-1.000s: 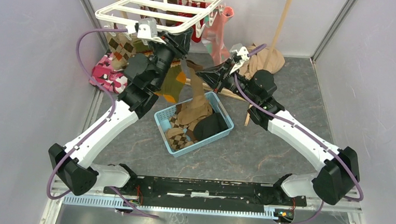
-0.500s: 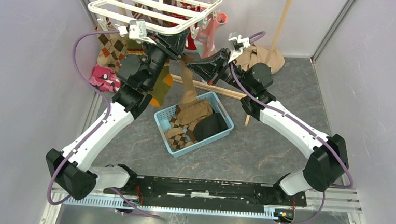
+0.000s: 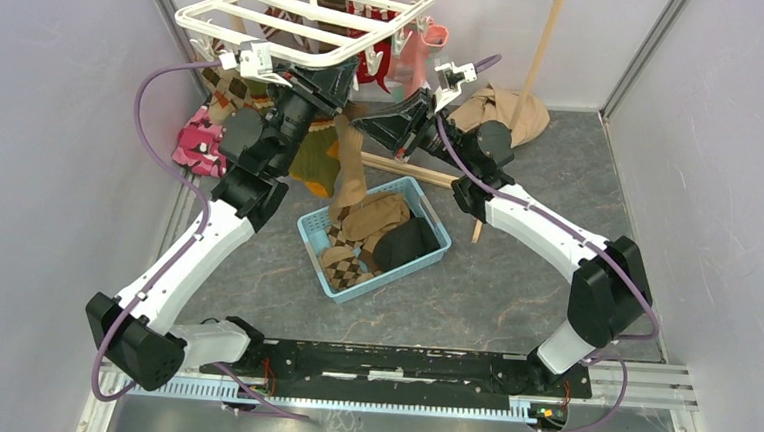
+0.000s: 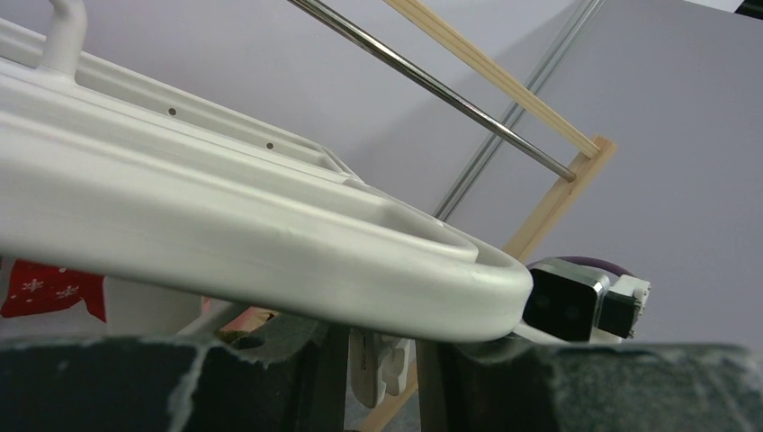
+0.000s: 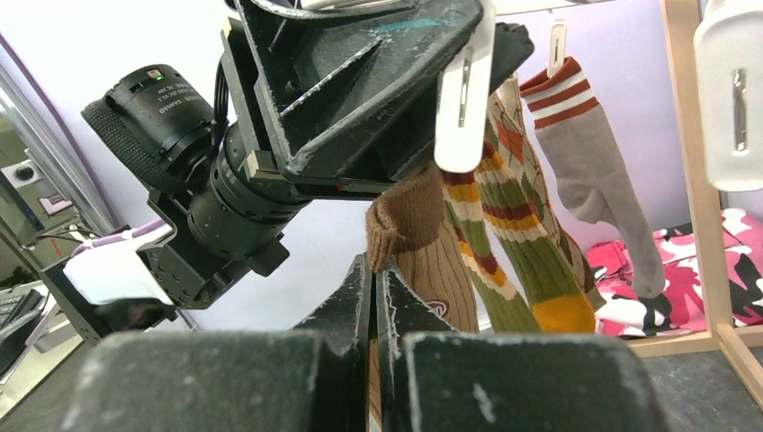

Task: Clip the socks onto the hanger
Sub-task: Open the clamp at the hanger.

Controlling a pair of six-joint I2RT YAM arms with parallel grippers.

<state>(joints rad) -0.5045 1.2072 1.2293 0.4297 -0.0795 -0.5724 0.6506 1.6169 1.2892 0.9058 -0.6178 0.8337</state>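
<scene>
The right tool (image 5: 373, 279) is clenched on the cuff of a brown sock (image 5: 418, 234), holding it just beneath the near corner of the hanger (image 3: 270, 19). The sock's foot dangles over the blue basket (image 3: 440, 223) on the desk (image 3: 524, 285). The left tool (image 4: 373, 353) straddles a white clip (image 4: 374, 380) under the frame's edge; whether it squeezes the clip, I cannot tell

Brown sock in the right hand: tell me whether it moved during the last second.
Yes. The brown sock has shifted left against the blue basket, nearer the white hanger.
</scene>
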